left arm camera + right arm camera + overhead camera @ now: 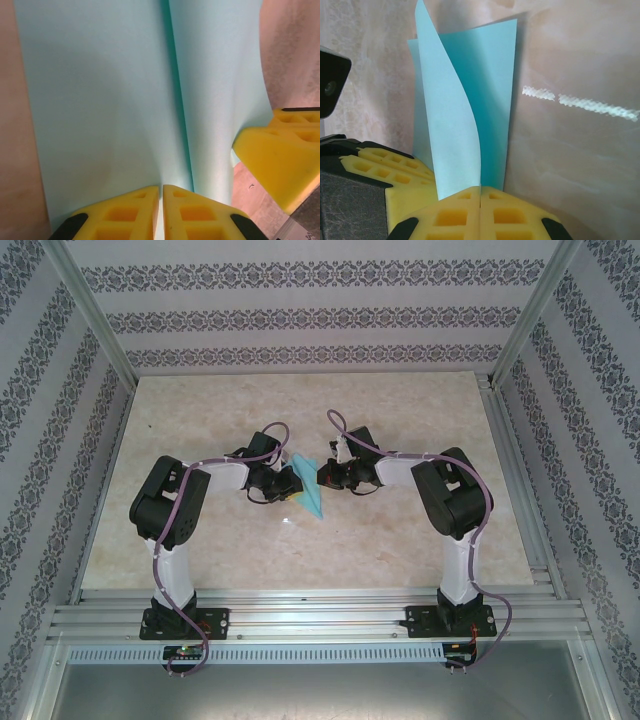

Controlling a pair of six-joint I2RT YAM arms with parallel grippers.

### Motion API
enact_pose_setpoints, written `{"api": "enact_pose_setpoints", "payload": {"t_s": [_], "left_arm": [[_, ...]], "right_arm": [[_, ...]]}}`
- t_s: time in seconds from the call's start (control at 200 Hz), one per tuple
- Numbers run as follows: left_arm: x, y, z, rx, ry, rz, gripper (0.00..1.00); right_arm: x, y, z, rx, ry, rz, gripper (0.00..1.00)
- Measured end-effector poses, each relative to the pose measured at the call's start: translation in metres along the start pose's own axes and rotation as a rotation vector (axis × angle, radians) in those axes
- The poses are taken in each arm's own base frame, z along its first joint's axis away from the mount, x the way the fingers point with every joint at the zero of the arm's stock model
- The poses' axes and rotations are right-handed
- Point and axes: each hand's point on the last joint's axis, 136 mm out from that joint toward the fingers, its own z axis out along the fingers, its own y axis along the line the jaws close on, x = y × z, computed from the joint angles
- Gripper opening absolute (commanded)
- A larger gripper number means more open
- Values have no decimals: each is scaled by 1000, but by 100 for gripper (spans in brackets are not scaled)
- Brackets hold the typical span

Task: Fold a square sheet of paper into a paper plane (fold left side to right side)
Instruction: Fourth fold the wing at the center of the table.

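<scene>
The square sheet of paper (pixel 309 496) is light blue and lying on the table between both grippers, with only a flap raised by the right one, showing as a narrow pointed strip from above. I cannot tell whether it has the paper plane's dart shape. In the left wrist view the sheet (pixel 100 100) has a flap curled over it, and my left gripper (pixel 161 200) is shut on its near edge. My right gripper (pixel 480 196) is shut on the sheet (pixel 450 125), which shows two layers, one flap curling left. The two grippers (pixel 293 485) (pixel 322 476) almost touch.
The beige marble-patterned tabletop (pixel 400 530) lies under the paper. Patterned walls (pixel 300 315) and aluminium frame posts (pixel 100 330) close in the back and sides. A rail (pixel 320 605) runs along the near edge by the arm bases.
</scene>
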Motion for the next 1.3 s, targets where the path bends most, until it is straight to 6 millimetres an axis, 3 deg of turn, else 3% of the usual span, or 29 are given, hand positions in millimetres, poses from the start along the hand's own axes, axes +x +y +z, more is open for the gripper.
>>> {"api": "enact_pose_setpoints", "payload": {"t_s": [1.299], "left_arm": [[0,1,0,7,10,-8,11]], "right_arm": [[1,2,9,6,28,-5,1]]}}
